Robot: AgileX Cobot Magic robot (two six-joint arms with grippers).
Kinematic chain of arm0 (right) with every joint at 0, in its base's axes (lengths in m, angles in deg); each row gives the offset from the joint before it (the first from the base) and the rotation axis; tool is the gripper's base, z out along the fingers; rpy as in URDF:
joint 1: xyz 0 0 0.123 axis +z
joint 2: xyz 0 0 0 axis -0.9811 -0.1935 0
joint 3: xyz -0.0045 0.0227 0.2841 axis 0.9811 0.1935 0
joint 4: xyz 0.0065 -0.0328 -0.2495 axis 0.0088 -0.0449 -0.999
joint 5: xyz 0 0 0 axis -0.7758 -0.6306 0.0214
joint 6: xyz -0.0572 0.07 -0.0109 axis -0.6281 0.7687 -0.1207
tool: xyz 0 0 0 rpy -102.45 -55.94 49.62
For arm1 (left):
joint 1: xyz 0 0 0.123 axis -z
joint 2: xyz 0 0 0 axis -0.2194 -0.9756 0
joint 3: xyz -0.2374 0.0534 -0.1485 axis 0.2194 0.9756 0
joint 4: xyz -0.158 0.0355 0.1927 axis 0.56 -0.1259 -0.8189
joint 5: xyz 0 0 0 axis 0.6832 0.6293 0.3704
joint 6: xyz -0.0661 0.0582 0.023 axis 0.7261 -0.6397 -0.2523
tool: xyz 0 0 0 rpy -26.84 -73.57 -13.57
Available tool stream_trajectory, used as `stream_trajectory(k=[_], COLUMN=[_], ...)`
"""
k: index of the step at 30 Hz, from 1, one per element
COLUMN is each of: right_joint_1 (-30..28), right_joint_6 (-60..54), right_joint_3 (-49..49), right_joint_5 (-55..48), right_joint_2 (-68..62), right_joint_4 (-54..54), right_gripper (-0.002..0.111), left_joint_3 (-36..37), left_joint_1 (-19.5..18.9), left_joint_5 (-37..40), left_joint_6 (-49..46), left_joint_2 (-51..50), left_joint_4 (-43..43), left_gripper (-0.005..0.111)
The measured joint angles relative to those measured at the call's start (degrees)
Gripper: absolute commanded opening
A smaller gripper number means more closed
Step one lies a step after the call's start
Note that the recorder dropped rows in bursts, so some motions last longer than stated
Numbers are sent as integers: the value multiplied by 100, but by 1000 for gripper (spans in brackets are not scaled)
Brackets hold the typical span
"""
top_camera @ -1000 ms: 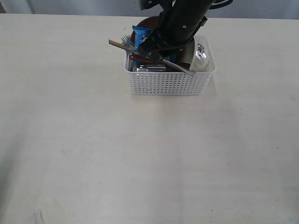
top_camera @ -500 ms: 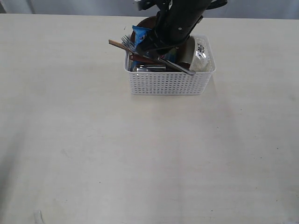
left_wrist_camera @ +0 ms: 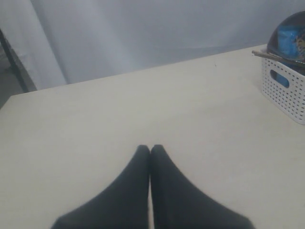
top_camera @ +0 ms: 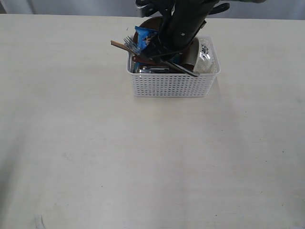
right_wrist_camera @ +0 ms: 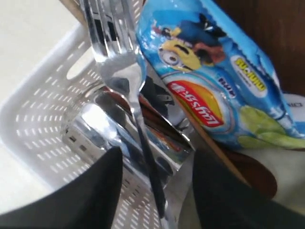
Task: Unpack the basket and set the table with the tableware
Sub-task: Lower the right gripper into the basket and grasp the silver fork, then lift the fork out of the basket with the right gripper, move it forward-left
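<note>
The white basket (top_camera: pixel 171 86) stands at the far middle of the table (top_camera: pixel 143 157). It holds a steel fork (right_wrist_camera: pixel 109 43), a shiny steel cup (right_wrist_camera: pixel 95 129), a brown plate (top_camera: pixel 152 21), a white bowl (top_camera: pixel 206 59) and a wooden stick (top_camera: pixel 118 45). My right gripper (right_wrist_camera: pixel 155 162) hangs open inside the basket, its fingers apart on either side of the fork's handle with gaps on both sides. In the exterior view the right gripper (top_camera: pixel 159 50) covers part of the contents. My left gripper (left_wrist_camera: pixel 150 149) is shut on nothing above bare table, away from the basket (left_wrist_camera: pixel 286 90).
A blue chips bag (right_wrist_camera: pixel 214 86) leans against the brown plate, right beside the fork. A brown wooden spoon bowl (right_wrist_camera: pixel 252 174) lies under the bag. The basket's perforated wall (right_wrist_camera: pixel 33 124) stands close to one right finger.
The right arm has shifted slightly down and to the left above the basket. Its jaws stay equally wide, and the basket's contents have not moved.
</note>
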Motion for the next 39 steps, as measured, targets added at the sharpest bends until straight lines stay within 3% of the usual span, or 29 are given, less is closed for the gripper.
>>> stream_trajectory(k=[13, 23, 39], right_joint_1=[0, 3, 13], right_joint_6=[0, 0, -24], right_joint_3=[0, -28, -28], right_joint_5=[0, 0, -31], right_joint_2=[-266, -266, 209], right_joint_4=[-22, -59, -85], right_gripper=[42, 0, 0], left_joint_3=[0, 0, 0], left_joint_1=[0, 0, 0], left_joint_5=[0, 0, 0], left_joint_6=[0, 0, 0], left_joint_2=[0, 0, 0], left_joint_4=[0, 0, 0], left_gripper=[0, 0, 0])
